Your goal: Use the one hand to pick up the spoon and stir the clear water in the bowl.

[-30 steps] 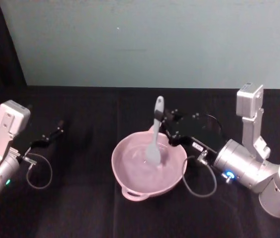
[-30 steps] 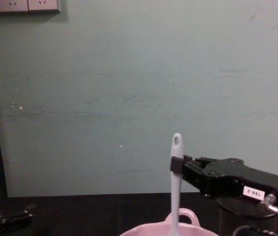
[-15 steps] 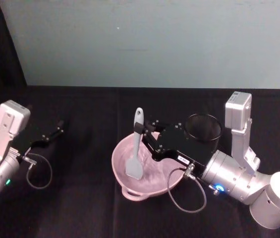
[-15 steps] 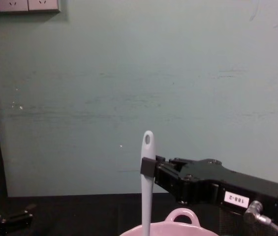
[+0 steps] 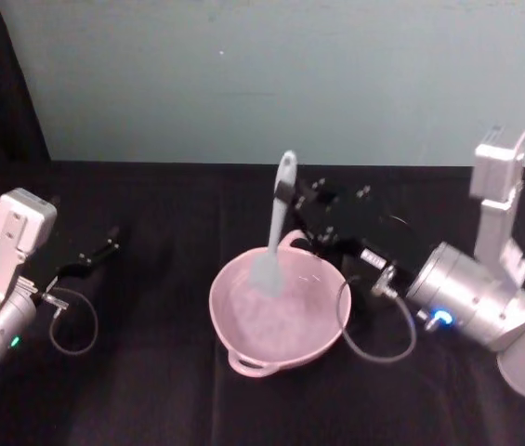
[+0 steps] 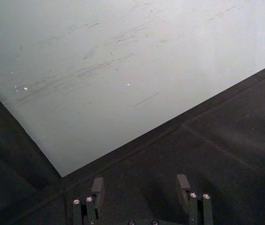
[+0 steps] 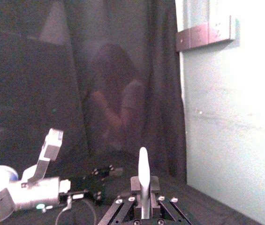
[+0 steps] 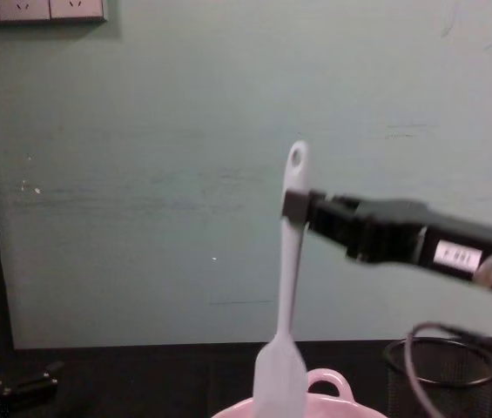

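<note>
The pale pink bowl (image 5: 214, 302) sits at the table's middle, its loop handle (image 8: 328, 380) showing in the chest view. My right gripper (image 5: 290, 193) is shut on the upper handle of the white spoon (image 5: 277, 218), which stands nearly upright. The blade (image 8: 279, 376) hangs over the far part of the bowl, about level with the rim; I cannot tell whether its tip touches the water. In the right wrist view the handle (image 7: 143, 174) rises between the shut fingers (image 7: 133, 183). My left gripper (image 6: 140, 192) rests open and empty on the table at the left (image 5: 104, 251).
A black wire-mesh cup (image 8: 441, 370) stands right of the bowl, behind the right arm. Loose cables (image 5: 378, 344) hang near the bowl's right side and by the left arm (image 5: 74, 325). A pale wall (image 5: 271, 74) bounds the far edge of the black table.
The right gripper has lifted the spoon and carried it from the bowl's near left side toward the far rim; the blade now hangs higher. The left arm has not moved.
</note>
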`<state>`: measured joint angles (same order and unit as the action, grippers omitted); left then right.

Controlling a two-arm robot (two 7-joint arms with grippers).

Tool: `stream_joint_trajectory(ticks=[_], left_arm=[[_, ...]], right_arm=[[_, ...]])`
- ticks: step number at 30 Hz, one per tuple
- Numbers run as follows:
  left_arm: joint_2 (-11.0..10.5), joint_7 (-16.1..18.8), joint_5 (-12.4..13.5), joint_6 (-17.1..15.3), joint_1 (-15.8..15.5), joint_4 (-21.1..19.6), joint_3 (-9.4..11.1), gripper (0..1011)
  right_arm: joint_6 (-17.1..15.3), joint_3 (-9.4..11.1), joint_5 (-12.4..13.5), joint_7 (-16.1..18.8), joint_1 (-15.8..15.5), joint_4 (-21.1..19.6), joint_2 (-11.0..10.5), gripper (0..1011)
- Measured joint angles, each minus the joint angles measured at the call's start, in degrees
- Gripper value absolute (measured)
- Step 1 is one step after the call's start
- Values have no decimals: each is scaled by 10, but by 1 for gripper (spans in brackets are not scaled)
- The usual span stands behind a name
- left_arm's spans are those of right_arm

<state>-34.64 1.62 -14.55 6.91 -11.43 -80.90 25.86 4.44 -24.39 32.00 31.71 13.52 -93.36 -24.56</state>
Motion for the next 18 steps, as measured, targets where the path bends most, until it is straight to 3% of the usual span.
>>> stream_joint_trajectory(ticks=[10, 18], left_arm=[[0, 0, 0, 0, 0, 0, 0, 1005], [0, 0, 0, 0, 0, 0, 0, 1005]], right_arm=[[-41, 35, 43, -22, 10, -40, -29, 110], [-62, 56, 72, -35, 18, -46, -48, 110]])
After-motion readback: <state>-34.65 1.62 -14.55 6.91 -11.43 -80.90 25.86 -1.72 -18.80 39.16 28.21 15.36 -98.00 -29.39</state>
